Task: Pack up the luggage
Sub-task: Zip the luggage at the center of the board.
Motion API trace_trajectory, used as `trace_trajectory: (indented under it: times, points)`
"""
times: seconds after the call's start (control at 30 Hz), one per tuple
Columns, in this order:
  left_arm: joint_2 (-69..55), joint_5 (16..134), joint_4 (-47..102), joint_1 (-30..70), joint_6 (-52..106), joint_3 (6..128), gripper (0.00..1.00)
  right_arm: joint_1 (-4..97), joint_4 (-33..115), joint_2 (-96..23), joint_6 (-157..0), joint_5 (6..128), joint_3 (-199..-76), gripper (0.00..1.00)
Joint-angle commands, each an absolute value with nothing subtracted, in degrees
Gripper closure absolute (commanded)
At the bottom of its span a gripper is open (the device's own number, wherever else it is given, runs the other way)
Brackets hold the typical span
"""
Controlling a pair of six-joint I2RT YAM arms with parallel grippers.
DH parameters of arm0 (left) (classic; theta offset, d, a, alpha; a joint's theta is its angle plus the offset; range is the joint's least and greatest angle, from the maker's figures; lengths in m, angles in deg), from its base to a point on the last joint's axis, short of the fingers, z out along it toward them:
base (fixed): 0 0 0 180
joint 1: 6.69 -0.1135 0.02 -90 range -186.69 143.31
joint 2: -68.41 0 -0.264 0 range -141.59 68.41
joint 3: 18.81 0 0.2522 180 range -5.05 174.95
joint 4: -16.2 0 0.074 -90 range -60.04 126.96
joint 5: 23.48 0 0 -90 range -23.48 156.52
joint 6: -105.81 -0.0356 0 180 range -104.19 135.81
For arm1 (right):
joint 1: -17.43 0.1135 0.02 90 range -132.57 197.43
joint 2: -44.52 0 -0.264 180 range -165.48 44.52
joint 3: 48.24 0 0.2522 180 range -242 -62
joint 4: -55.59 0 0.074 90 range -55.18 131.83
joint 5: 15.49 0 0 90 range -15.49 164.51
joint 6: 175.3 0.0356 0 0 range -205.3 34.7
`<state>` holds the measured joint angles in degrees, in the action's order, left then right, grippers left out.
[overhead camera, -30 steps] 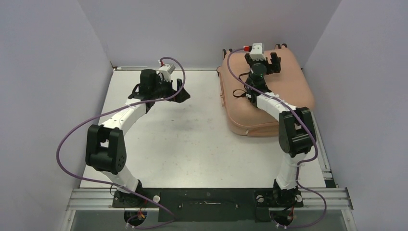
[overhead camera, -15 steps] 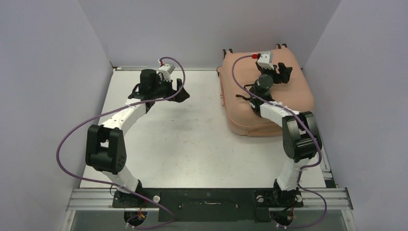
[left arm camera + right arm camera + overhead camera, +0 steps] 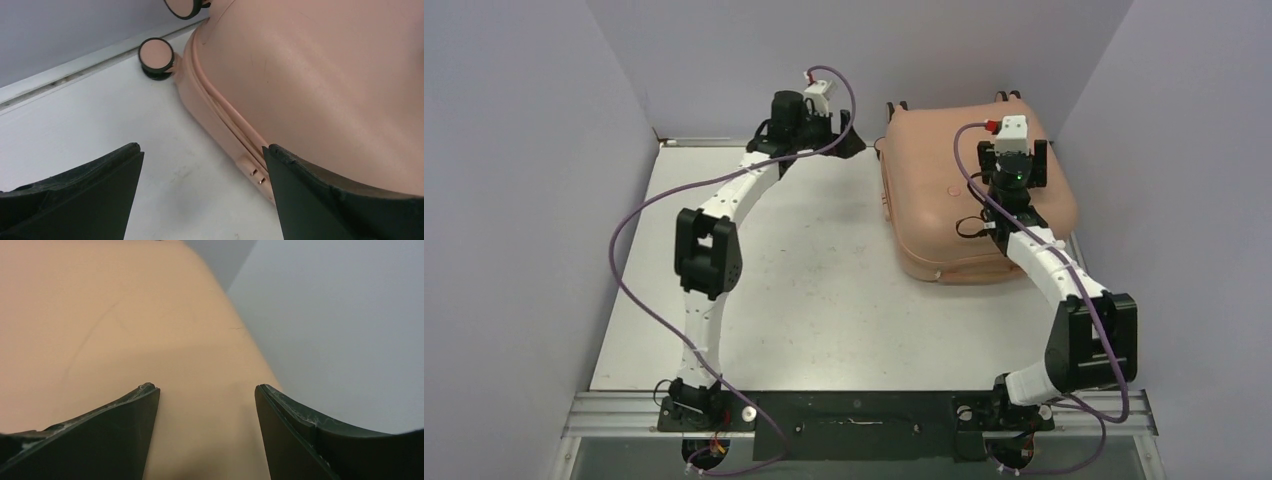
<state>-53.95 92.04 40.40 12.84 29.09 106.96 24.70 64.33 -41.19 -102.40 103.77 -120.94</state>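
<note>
Luggage: the small peach-pink hard-shell suitcase with rounded corners point(image 3: 964, 190) lies flat and closed on the far right of the white tabletop point(image 3: 804, 280), close to the right wall, with its wheels toward the far wall.

Left gripper: the left gripper point(image 3: 852, 140) sits well above the table just beside the case's far-left corner. Its jaws stand wide apart with nothing between them.

Left wrist view: two peach-hubbed, black-tyred wheels show at the case's far end. The closing seam point(image 3: 220, 107) runs down the case's left side past a small tab point(image 3: 252, 170) (too small to say whether it is a zip pull).

Right gripper: the right gripper point(image 3: 1014, 155) is over the right part of the lid, fingers pointing toward the far wall. Its jaws are parted and have hold of nothing. Whether the fingers touch the shell cannot be told.

Step in hand: probably getting the closed case open. No items to pack are in view.

Doing it well: the rounded, smooth shell gives fingers little purchase, so the seam is the place to work. The left fingers should come in level with it, one finger on the tab or under the lid's lip, closing only once lined up.

Right arm's part: it is best used as a steadying hand pressing down on the shell.

Risk: the case rests on its shell and may slide toward the walls.
</note>
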Motion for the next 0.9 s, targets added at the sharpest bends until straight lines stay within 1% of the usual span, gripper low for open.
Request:
trace_trajectory:
  times: [0.0, 0.07, 0.13, 0.17, 0.3, 0.43, 0.57, 0.63, 0.73, 0.87]
  points:
    - [-67.82, 99.25, 42.61, 13.95, 39.14, 121.36, 0.04, 25.32, 46.68, -33.0, -96.46, 84.83, -122.72, 0.29]
    - [-71.69, 100.91, 37.2, 13.5, 44.63, 125.29, 0.04, 25.38, 44.05, -29.98, -98.06, 77.39, -122.1, 0.29]
    - [-74.27, 101.84, 26.56, 12.74, 52.07, 126.07, 0.04, 25.49, 39.45, -29.15, -99.9, 71.36, -122.74, 0.28]
    - [-75.6, 101.76, 21.59, 12.47, 55.34, 127.81, 0.04, 25.51, 38.23, -28.7, -100.31, 70.28, -122.75, 0.27]
    - [-83.38, 99.79, 16.89, 12.7, 62.55, 139.17, 0.04, 25.19, 35.75, -27.17, -103.58, 67.32, -122.06, 0.26]
    - [-86.11, 93.24, 2.5, 12.64, 72.05, 138.09, 0.04, 24.95, 32.05, -27.47, -105.26, 64.3, -123.37, 0.24]
    - [-92.36, 85.63, -0.83, 13.17, 76.96, 143.65, 0.04, 24.6, 29.94, -28.95, -105.58, 58.7, -124.54, 0.23]
    - [-94.09, 83.73, 0.66, 13.99, 75.87, 145.87, 0.04, 24.35, 29.4, -29.97, -105.45, 57.03, -125.24, 0.23]
    - [-95.74, 82.54, 0.23, 15.17, 75.79, 146.4, 0.04, 23.98, 26.02, -30.63, -106.96, 51.89, -127.3, 0.22]
    - [-98.97, 82.83, -1.24, 16.57, 77.93, 148.45, 0.04, 23.81, 18.73, -29.74, -110.7, 41.99, -130.61, 0.21]
